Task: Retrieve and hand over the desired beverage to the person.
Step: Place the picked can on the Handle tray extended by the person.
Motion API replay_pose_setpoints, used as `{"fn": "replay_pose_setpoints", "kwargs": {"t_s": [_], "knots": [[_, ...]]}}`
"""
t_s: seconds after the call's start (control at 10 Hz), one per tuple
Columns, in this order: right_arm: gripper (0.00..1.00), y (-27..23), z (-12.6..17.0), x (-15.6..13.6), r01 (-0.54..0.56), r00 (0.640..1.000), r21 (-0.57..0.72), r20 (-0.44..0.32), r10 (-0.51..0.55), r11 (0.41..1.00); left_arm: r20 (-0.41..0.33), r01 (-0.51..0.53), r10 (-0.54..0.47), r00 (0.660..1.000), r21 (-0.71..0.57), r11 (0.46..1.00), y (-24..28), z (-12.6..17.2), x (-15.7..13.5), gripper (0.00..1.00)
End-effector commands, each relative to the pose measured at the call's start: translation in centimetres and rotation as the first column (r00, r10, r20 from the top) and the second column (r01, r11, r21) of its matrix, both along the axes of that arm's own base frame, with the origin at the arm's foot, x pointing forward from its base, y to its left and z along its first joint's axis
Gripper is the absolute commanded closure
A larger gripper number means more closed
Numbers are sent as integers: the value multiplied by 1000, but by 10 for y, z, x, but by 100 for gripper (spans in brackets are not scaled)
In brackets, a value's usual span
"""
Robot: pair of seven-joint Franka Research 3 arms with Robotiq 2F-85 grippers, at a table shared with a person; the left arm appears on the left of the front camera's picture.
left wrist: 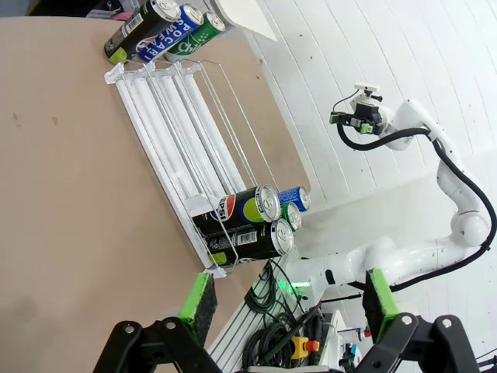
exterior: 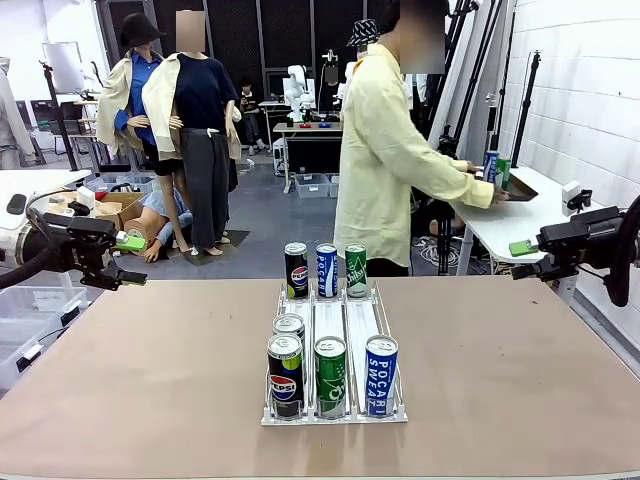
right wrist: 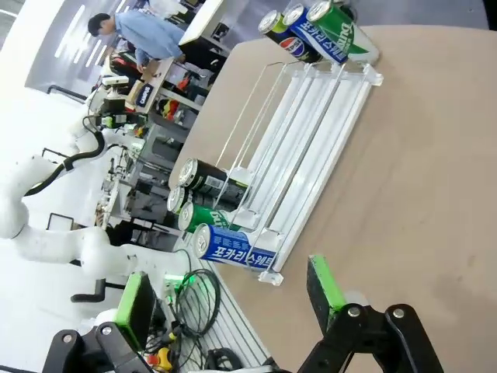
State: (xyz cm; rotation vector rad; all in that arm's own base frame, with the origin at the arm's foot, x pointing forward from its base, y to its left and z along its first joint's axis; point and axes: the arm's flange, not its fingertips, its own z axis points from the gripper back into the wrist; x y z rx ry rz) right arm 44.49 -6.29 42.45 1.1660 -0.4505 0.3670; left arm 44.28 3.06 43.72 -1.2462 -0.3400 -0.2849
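Observation:
A clear wire rack point(exterior: 333, 320) stands mid-table with drink cans. At its near end are two black Pepsi cans point(exterior: 285, 374), a green can point(exterior: 330, 375) and a blue Pocari Sweat can point(exterior: 381, 374). At the far end stand a black Pepsi can point(exterior: 296, 270), a blue Pocari Sweat can point(exterior: 327, 270) and a green can point(exterior: 356, 270). My left gripper point(exterior: 133, 260) hovers open off the table's left edge, and my right gripper point(exterior: 522, 259) hovers open off the right edge. Both are far from the rack and hold nothing. The person point(exterior: 380, 160) stands beyond the table, turned right towards a side table.
The white side table point(exterior: 520, 215) at the right carries more cans point(exterior: 496, 167) by the person's hands. The left wrist view shows the rack point(left wrist: 182, 148) lying sideways past my open left gripper point(left wrist: 289, 303). In the right wrist view the rack point(right wrist: 311, 132) lies beyond my open right gripper point(right wrist: 231, 299).

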Motion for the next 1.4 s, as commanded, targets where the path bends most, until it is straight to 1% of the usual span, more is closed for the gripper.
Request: {"fn": "replay_pose_setpoints", "kwargs": {"t_s": [0.0,0.1,1.3], "knots": [[0,1,9,8,4,1000,-17,18,-3,1000,5,-2,2,1000,-4,1000,2,2,-1,0],[0,0,0,0,0,1000,0,0,0,1000,5,-2,2,1000,-4,1000,2,2,-1,0],[0,0,0,0,0,1000,0,0,0,1000,5,-2,2,1000,-4,1000,2,2,-1,0]]}}
